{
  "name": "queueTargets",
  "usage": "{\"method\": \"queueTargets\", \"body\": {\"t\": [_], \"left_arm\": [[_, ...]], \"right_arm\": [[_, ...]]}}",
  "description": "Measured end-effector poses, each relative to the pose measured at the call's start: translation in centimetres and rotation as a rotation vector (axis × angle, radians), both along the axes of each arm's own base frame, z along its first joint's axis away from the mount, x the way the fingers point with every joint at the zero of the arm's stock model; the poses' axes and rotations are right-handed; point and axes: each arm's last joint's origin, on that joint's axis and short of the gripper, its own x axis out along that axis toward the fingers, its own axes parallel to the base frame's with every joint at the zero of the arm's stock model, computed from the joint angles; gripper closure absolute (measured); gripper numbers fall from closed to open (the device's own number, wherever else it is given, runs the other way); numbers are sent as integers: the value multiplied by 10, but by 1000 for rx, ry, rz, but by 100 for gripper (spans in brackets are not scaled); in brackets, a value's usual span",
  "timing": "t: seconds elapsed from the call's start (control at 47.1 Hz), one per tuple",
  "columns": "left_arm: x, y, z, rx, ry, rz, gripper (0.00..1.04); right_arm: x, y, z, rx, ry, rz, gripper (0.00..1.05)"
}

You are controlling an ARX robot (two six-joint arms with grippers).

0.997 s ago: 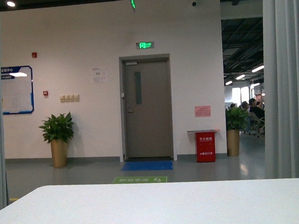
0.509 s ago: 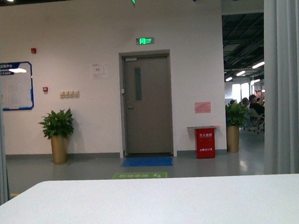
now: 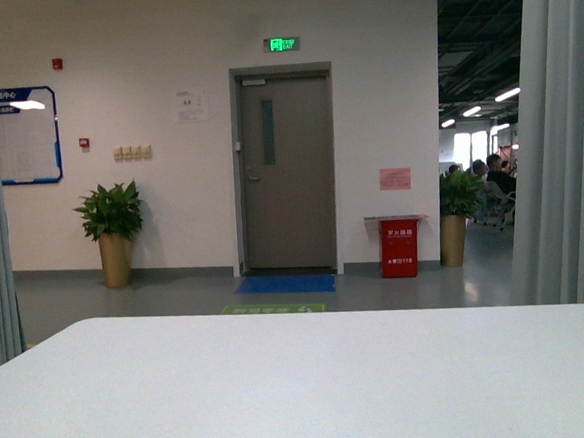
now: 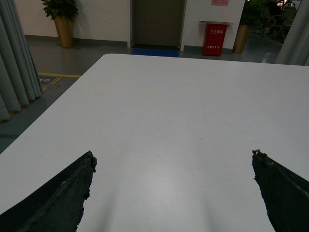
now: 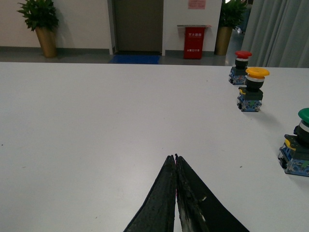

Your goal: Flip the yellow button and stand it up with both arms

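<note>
Wide white table [image 3: 284, 390] in the front view, neither arm showing there; beyond it a grey door [image 3: 287, 169], a red bin [image 3: 399, 248], and two potted plants [image 3: 113, 231] on either side against the wall.

From the right wrist: right gripper [image 5: 175, 157] low over the table, jaws pressed together to a single point, holding nothing. Well ahead and off toward one table edge, three push-buttons in a loose row, all upright on their contact blocks. Yellow button [image 5: 251, 90] in the middle of the row, cap up, standing clear of the gripper and untouched. Red button [image 5: 240, 67] just behind it, nearer the far edge; green button [image 5: 298, 142] closest to the camera, partly cut off by the frame edge. Possibly blue and clear parts on the bases, though too small to be sure.

From the left wrist: left gripper [image 4: 174, 164] with jaws spread wide, only the two dark fingertips [image 4: 65, 188] showing at the corners, bare tabletop between them, nothing held. Same door, bin and plants visible past the far edge, grey curtain [image 4: 17, 63] at one side
</note>
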Motion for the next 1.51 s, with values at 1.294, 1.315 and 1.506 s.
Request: {"method": "queueTargets", "body": {"t": [1.294, 1.315, 1.506], "left_arm": [[0, 0, 0, 0, 0, 0, 7], [0, 0, 0, 0, 0, 0, 7], [0, 0, 0, 0, 0, 0, 7]], "right_arm": [[0, 0, 0, 0, 0, 0, 7], [0, 0, 0, 0, 0, 0, 7], [0, 0, 0, 0, 0, 0, 7]]}}
